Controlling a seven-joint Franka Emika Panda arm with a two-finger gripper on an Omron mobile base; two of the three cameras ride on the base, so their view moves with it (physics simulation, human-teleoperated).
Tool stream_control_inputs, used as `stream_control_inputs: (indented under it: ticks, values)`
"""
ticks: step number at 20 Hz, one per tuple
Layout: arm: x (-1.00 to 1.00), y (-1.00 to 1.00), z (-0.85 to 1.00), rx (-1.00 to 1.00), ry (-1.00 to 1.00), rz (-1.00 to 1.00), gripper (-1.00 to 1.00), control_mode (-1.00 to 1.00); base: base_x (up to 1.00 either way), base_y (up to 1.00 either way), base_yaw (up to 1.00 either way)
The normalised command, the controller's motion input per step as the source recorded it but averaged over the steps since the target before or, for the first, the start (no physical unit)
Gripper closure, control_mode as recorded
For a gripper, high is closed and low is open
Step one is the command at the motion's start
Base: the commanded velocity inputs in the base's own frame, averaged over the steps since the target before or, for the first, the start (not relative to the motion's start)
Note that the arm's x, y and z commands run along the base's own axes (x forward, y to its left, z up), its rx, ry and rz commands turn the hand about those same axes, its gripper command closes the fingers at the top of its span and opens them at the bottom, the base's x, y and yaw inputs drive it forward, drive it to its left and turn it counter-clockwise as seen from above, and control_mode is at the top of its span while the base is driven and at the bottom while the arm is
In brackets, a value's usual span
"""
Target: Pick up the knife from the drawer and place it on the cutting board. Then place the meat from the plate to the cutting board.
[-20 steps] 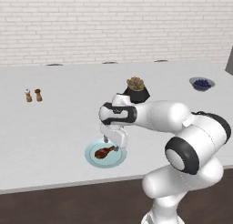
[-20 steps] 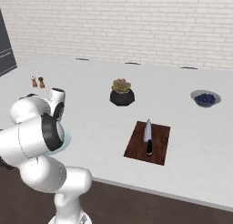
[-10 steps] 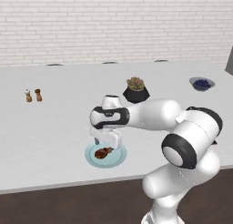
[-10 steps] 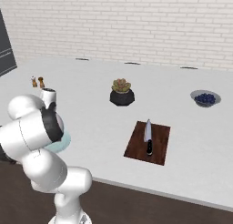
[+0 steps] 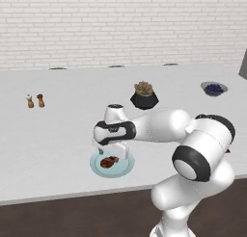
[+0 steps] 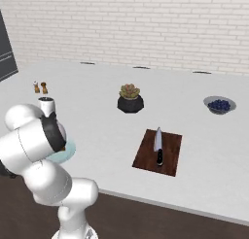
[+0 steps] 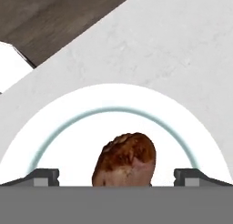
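White counter [image 5: 58,130], unlabelled plate [image 5: 126,166]

White counter [image 6: 97,121] carries plate [image 5: 124,167], cutting board [image 6: 171,158], plant pot [image 6: 130,104], berry bowl [image 6: 219,106], 2 shakers [image 5: 35,101].

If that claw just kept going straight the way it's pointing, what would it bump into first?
Most likely the meat: the open gripper points down at the plate, with the drumstick between its fingertips. How far above it the tips are is hard to judge.
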Motion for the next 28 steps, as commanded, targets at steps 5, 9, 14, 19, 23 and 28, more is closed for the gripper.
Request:
stream_control_inputs:
  ticks: [5,9,14,19,23,28]
  values:
    - [-0.03,-0.09,0.00,0.00,-0.09,0.11,-1.00,-1.00,0.00,0.00,0.00]
    - [-0.25,-0.16,0.00,0.00,-0.05,0.09,-1.00,-1.00,0.00,0.00,0.00]
    - [0.00,0.01,-0.01,0.00,0.00,0.04,-1.00,-1.00,0.00,0.00,0.00]
    - [0.21,0.07,0.00,0.00,0.00,0.00,-1.00,-1.00,0.00,0.00,0.00]
    - [0.23,0.02,-0.11,-0.03,0.00,0.00,-1.00,-1.00,0.00,0.00,0.00]
    - [0.03,0.00,-0.24,-0.05,0.01,0.01,-1.00,-1.00,0.00,0.00,0.00]
